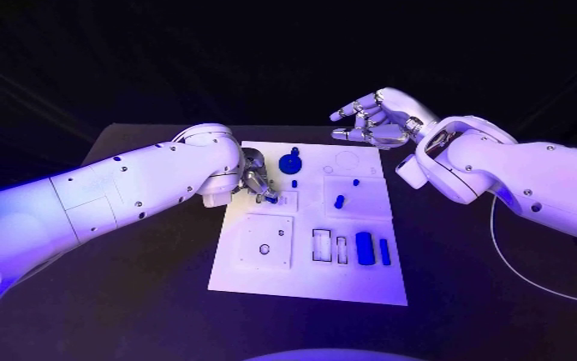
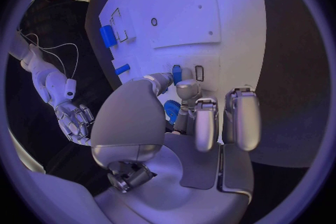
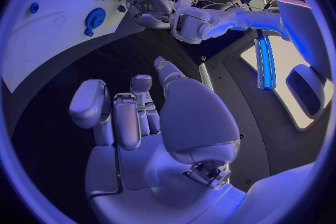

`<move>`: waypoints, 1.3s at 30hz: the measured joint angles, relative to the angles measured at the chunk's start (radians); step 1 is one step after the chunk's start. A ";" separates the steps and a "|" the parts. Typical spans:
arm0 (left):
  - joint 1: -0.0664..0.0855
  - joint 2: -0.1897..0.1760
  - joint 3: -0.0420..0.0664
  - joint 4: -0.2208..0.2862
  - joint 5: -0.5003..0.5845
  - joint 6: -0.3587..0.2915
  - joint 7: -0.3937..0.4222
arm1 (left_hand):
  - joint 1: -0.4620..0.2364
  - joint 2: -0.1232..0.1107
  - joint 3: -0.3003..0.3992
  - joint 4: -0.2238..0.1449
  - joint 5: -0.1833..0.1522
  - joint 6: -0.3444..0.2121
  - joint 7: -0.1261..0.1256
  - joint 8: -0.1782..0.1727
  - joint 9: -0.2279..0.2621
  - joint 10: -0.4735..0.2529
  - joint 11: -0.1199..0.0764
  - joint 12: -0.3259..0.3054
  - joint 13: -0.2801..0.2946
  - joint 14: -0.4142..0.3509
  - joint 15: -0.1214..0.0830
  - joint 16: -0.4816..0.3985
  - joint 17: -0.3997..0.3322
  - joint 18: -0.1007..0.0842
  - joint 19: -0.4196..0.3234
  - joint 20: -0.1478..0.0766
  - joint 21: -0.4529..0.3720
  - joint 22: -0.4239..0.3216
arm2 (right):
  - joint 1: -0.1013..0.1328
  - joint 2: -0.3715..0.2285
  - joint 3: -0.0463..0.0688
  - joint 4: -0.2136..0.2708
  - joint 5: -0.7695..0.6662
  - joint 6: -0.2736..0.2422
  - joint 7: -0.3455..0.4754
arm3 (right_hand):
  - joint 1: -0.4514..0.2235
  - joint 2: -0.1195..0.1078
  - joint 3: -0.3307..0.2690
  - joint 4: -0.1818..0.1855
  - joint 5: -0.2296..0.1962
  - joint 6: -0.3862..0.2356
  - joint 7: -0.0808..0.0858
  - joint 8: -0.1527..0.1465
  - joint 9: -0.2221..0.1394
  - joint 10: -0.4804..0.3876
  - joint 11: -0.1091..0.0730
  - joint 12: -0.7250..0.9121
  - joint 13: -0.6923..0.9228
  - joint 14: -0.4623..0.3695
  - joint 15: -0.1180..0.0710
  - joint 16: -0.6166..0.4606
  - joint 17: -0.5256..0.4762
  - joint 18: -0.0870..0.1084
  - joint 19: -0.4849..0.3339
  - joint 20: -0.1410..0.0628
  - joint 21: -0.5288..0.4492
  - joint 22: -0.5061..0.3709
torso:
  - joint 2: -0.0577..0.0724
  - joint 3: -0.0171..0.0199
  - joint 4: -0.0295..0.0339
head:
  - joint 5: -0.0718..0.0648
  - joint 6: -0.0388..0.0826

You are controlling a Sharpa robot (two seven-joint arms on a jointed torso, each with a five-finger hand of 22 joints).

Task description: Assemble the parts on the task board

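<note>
The white task board [image 1: 277, 282] lies in the middle of the table. My left hand [image 1: 253, 179] is down at the board's left edge, fingers curled. Its thumb and a finger pinch a small blue part [image 2: 177, 74] beside a small slot [image 2: 199, 73]; the same part [image 1: 272, 198] shows just under the fingers. A blue gear-like part [image 1: 290, 162] stands just to the right of that hand. My right hand [image 1: 380, 119] hovers above the board's far right corner, fingers apart and holding nothing.
Small blue parts [image 1: 339, 202] stand in the board's right middle. Two blue bars [image 1: 364, 247] lie beside empty slots [image 1: 323, 244] near the front. A square plate with a ring hole [image 1: 264, 249] sits at the front left. A thin cable [image 1: 511, 248] runs along the right.
</note>
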 measured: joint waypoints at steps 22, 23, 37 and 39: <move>0.001 0.019 -0.001 -0.018 -0.014 0.025 0.001 | -0.024 0.005 0.015 -0.015 0.006 -0.001 -0.001 0.011 0.005 0.004 0.004 0.000 0.001 0.000 0.000 0.000 0.000 0.000 0.000 0.000 0.000 0.000 | 0.000 0.001 0.000 0.001 0.000 0.004 0.000 | 0.000 0.000 0.000 0.000 0.000 0.003 -0.003 0.000 0.000 0.000 0.000 0.000 -0.001 0.000 0.000 0.000 0.001 0.000 0.000 0.000 0.000 -0.001 | 0.000 0.0016 -0.0008 | 0.002 -0.008; 0.001 0.020 -0.001 -0.020 -0.014 0.026 0.001 | -0.024 0.006 0.017 -0.017 0.006 -0.001 -0.001 0.009 0.005 0.004 0.003 0.000 0.001 0.000 0.000 0.000 0.000 0.000 0.000 0.000 0.000 0.000 | 0.000 0.001 0.000 0.001 0.000 0.004 0.000 | 0.000 0.000 0.000 0.000 0.000 0.003 -0.003 0.000 0.000 0.000 0.000 0.000 -0.001 0.000 0.000 0.000 0.001 0.000 0.000 0.000 0.000 -0.001 | 0.000 0.0016 -0.0007 | 0.002 -0.008; 0.003 0.042 -0.002 -0.048 -0.012 0.044 -0.003 | -0.137 0.065 0.069 -0.044 0.005 0.028 -0.019 0.006 0.016 0.023 -0.009 0.006 -0.002 0.004 -0.004 0.000 0.000 0.000 0.000 0.000 0.008 0.000 | 0.000 0.000 0.000 0.003 0.001 0.003 0.001 | 0.000 0.000 0.000 0.000 0.000 0.007 0.000 0.000 0.000 0.000 0.000 0.000 -0.002 0.000 0.000 0.000 0.001 0.000 0.000 0.000 0.000 -0.001 | -0.001 0.0021 -0.0005 | 0.010 -0.017; 0.003 0.047 -0.003 -0.054 -0.012 0.048 -0.003 | -0.153 0.067 0.075 -0.050 0.005 0.032 -0.022 0.007 0.017 0.026 -0.012 0.012 0.002 0.004 -0.004 0.000 0.000 0.000 0.000 0.000 0.009 0.000 | 0.000 0.001 0.000 0.003 0.002 0.003 0.001 | 0.000 0.000 0.000 0.000 0.000 0.007 0.000 0.000 0.000 0.000 0.000 0.000 -0.002 0.000 0.000 0.000 0.001 0.000 0.000 0.000 0.000 -0.001 | -0.001 0.0017 -0.0003 | 0.010 -0.017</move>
